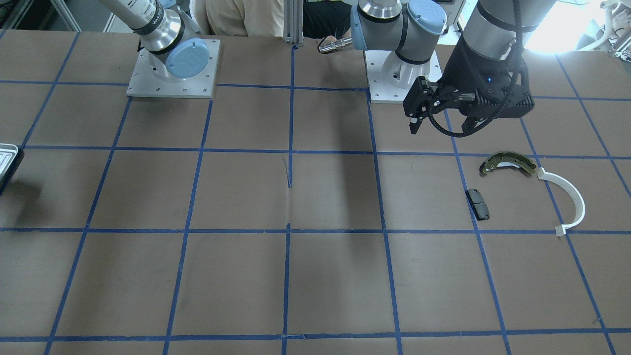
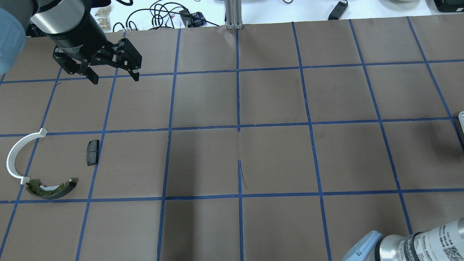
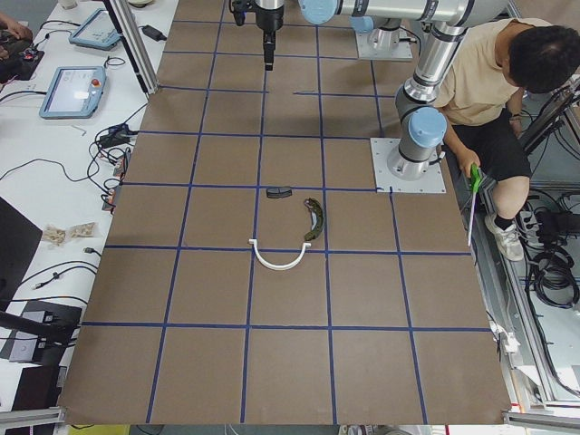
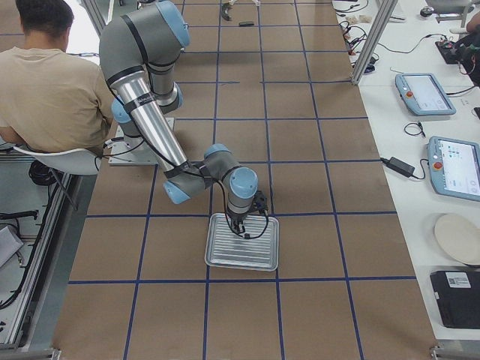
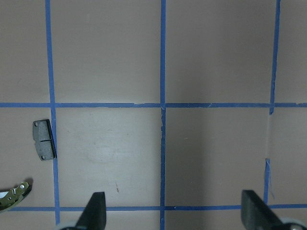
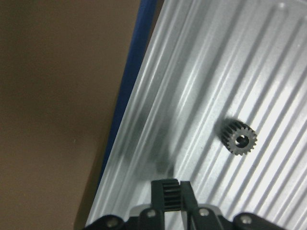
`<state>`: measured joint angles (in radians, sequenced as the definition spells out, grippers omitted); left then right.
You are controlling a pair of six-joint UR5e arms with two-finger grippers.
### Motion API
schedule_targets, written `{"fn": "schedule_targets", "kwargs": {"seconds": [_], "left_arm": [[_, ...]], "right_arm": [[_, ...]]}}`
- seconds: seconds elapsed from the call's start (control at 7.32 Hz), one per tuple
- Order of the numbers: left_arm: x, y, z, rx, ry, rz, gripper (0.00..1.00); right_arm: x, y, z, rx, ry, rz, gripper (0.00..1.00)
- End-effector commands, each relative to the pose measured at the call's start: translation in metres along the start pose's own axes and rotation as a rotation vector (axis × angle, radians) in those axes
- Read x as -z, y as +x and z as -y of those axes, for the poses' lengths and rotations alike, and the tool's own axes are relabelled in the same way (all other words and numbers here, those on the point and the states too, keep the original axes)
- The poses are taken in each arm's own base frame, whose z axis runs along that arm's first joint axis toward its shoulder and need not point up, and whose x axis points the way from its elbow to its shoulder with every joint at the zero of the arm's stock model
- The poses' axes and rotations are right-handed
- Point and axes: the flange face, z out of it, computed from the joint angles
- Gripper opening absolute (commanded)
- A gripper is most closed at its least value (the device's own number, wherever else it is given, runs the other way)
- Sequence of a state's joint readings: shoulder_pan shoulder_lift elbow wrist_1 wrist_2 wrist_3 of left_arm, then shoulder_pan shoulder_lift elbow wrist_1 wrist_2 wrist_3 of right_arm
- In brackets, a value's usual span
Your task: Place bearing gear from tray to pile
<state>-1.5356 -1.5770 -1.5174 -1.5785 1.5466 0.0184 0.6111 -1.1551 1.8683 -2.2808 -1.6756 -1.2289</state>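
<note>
The silvery ribbed tray [image 4: 259,259] lies at the table's end on my right side. My right gripper [image 6: 170,192] is over its edge and shut on a small black bearing gear [image 6: 170,197]. A second toothed gear [image 6: 240,139] lies loose on the tray's ribs [image 6: 216,72]. The pile is at the other end: an olive brake shoe [image 2: 50,188], a black pad [image 2: 92,152] and a white arc [image 2: 16,156]. My left gripper [image 2: 115,79] hangs open and empty above the table, beyond the pile, and the pad also shows in its wrist view [image 5: 44,140].
The two arm base plates [image 1: 172,66] [image 1: 394,79] stand at the robot's side of the table. A seated person [image 4: 52,90] is behind the bases. Tablets [image 4: 424,94] and cables lie on the side bench beyond the far table edge.
</note>
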Motion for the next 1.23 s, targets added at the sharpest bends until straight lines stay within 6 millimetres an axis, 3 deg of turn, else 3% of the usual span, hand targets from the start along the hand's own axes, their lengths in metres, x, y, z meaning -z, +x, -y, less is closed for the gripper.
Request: {"fn": "schedule_targets", "kwargs": {"seconds": [0.0, 0.14, 0.41, 0.68, 1.09], "left_arm": [[-0.001, 0.0, 0.0, 0.0, -0.001, 0.001, 1.0], [-0.001, -0.001, 0.0, 0.002, -0.001, 0.001, 1.0], [0.0, -0.001, 0.0, 0.002, 0.0, 0.001, 1.0], [0.0, -0.001, -0.001, 0.002, -0.001, 0.001, 1.0], [-0.001, -0.002, -0.001, 0.005, -0.004, 0.001, 1.0]], "right_arm": [[0.043, -0.011, 0.004, -0.004, 0.022, -0.041, 0.0], [0.079, -0.043, 0.022, -0.024, 0.052, -0.026, 0.0], [0.117, -0.13, 0.07, -0.157, 0.004, 0.05, 0.0], [0.143, -0.234, 0.109, -0.296, -0.023, 0.05, 0.0], [0.152, -0.366, 0.144, -0.507, -0.018, 0.022, 0.0]]}}
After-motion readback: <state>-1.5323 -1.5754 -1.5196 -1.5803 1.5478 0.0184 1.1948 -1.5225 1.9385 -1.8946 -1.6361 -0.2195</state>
